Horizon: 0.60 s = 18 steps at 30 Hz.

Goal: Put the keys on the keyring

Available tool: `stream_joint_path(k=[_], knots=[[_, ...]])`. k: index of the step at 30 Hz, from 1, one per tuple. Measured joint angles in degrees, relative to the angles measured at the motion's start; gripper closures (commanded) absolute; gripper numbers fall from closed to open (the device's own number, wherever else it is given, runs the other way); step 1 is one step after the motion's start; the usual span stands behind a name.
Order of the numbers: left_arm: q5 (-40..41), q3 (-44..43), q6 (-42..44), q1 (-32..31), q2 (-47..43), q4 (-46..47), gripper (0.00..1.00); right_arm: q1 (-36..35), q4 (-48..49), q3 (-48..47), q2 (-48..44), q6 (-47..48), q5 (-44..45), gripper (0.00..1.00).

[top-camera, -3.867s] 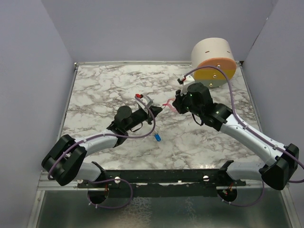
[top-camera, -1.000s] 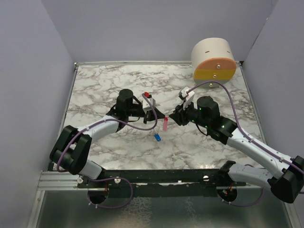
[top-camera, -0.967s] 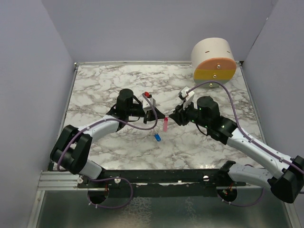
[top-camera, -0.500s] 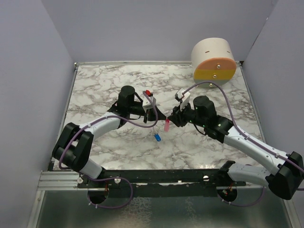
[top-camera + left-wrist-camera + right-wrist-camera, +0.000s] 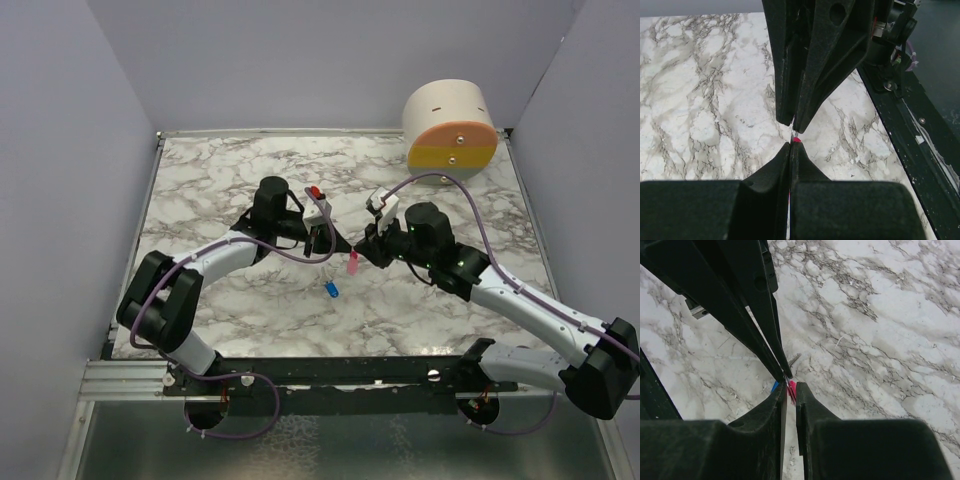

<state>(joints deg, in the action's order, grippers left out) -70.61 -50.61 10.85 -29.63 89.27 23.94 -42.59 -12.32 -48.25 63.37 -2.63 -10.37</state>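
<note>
Both pincers meet tip to tip above the middle of the desk (image 5: 220, 170), with the keyring (image 5: 352, 265) between them.

Left pincer (image 5: 336, 246): jaws pressed fully together. In its wrist view a thin silver wire and a sliver of pink sit right at the tips, so it is clamped on the keyring's wire end.

Right pincer (image 5: 363, 254): comes in from the right. Its fingers (image 5: 804, 400) stand only a slit apart and the top of the pink tag fills that slit, so it looks pinched on the tag, though the contact itself is too small to see for sure.

Keyring: off the desk, held at its upper end. The pink bar hangs below the two sets of tips. Its long axis runs from the tips down toward the desk and slightly toward the near edge, free end lowest.

Key (image 5: 330, 290): lies flat on the desk, just nearer the arm bases than the hanging tag, apart from both pincers. Blue head sits on the near side, short silver blade points away toward the pincer tips, long axis roughly near-to-far.

Cream and orange drum (image 5: 451, 125): far right corner, well apart from everything.
</note>
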Motion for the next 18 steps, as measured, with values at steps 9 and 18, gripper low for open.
stream_joint_path(k=[9,18], knots=[[0.1,-1.5,-0.6,0.3,0.9,-1.8,0.66,-0.2,0.0,0.0,0.1,0.2,0.0,0.99],[7.0,-1.5,-1.9,0.5,0.4,-2.6,0.16,-0.2,-0.2,0.0,0.5,-1.0,1.6,0.99]])
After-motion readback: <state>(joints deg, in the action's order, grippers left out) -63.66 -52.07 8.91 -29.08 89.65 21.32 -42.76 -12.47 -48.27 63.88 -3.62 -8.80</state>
